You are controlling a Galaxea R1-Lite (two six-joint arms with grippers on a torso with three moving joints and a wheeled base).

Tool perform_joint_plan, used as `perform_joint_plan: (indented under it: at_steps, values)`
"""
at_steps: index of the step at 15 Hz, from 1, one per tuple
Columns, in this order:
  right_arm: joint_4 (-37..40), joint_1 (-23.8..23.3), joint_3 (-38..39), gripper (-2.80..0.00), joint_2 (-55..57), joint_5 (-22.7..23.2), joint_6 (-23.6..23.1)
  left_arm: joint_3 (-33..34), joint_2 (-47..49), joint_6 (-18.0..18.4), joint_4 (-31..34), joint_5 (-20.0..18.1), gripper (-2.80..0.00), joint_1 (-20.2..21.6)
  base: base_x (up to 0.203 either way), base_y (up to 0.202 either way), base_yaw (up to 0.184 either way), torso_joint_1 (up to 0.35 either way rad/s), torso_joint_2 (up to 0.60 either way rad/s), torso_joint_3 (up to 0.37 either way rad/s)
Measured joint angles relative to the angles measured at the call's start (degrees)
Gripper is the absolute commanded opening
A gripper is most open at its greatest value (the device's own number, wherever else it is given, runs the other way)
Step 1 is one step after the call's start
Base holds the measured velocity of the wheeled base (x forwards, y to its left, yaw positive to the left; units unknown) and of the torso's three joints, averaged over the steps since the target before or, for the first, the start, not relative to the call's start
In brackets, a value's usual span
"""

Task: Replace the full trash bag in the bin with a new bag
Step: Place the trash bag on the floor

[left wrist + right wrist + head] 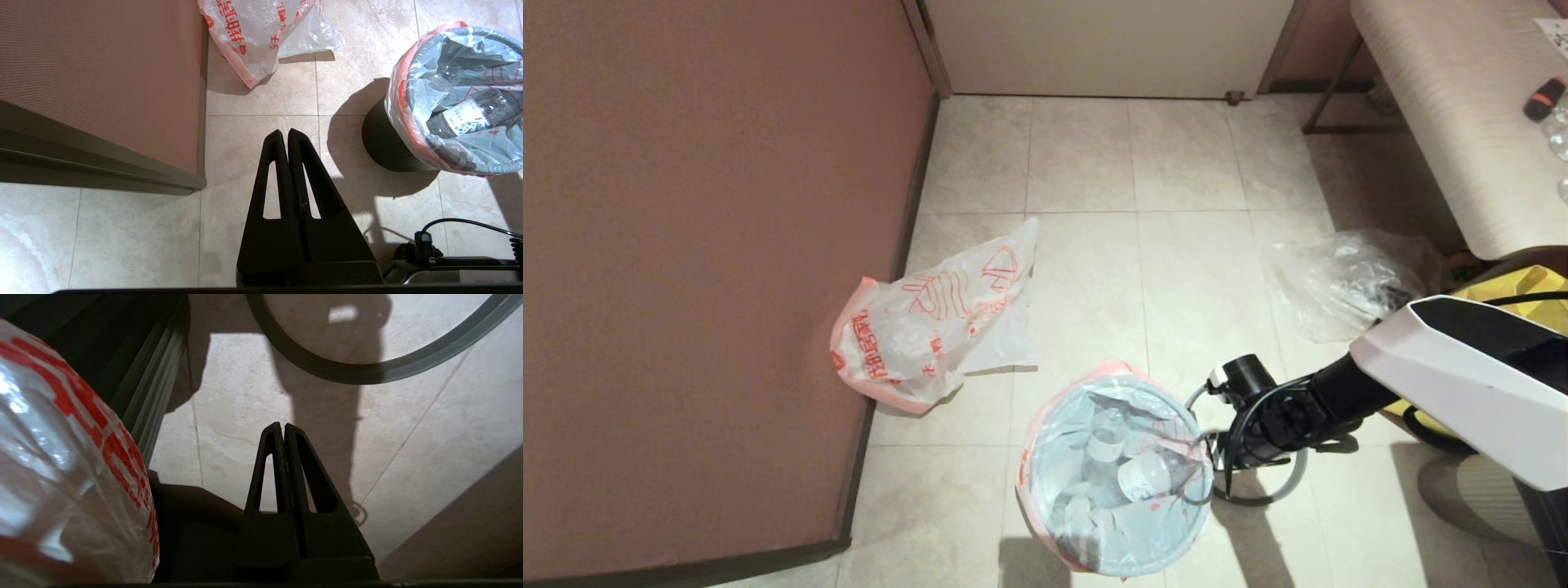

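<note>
The full bag [1115,482] sits in the bin [382,143], just beside my right pincer [283,426], which hangs low over the floor tiles with its tips pressed together on nothing. It is thin, crinkled, milky plastic, pink-edged where it folds over the round black bin, and I see clear bottle shapes bulging inside. The grey ring [1270,494] lies on the floor under that pincer, partly hidden by the arm. The new bag [931,322], limp with red-orange print, lies well apart from the right pincer by the wall. My left pincer [288,132] is parked, tips together, the bin close by.
</note>
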Motion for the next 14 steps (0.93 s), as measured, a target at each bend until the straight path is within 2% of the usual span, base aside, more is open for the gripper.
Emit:
perform_joint_plan:
  at_steps: [4,8,9,11,14]
  values:
    - [8.8,3.0,-12.8,-2.8,1.7,-0.1,0.5,0.0,0.0,0.0,0.0,0.0,-2.8,0.0,0.0,0.0,0.0,0.0,0.0,0.0]
    - [16.5,6.6,-33.2,-2.8,7.7,0.4,0.4,0.0,0.0,0.0,0.0,0.0,-2.8,0.0,0.0,0.0,0.0,0.0,0.0,0.0]
    - [17.2,8.2,-36.2,-2.8,8.6,0.8,0.2,0.0,0.0,0.0,0.0,0.0,-2.8,0.0,0.0,0.0,0.0,0.0,0.0,0.0]
    - [17.5,11.8,-38.3,-2.8,8.9,0.9,0.4,0.0,0.0,0.0,0.0,0.0,-2.8,0.0,0.0,0.0,0.0,0.0,0.0,0.0]
    - [18.3,10.4,-36.0,-2.8,6.0,-3.2,5.2,0.0,0.0,0.0,0.0,0.0,-2.8,0.0,0.0,0.0,0.0,0.0,0.0,0.0]
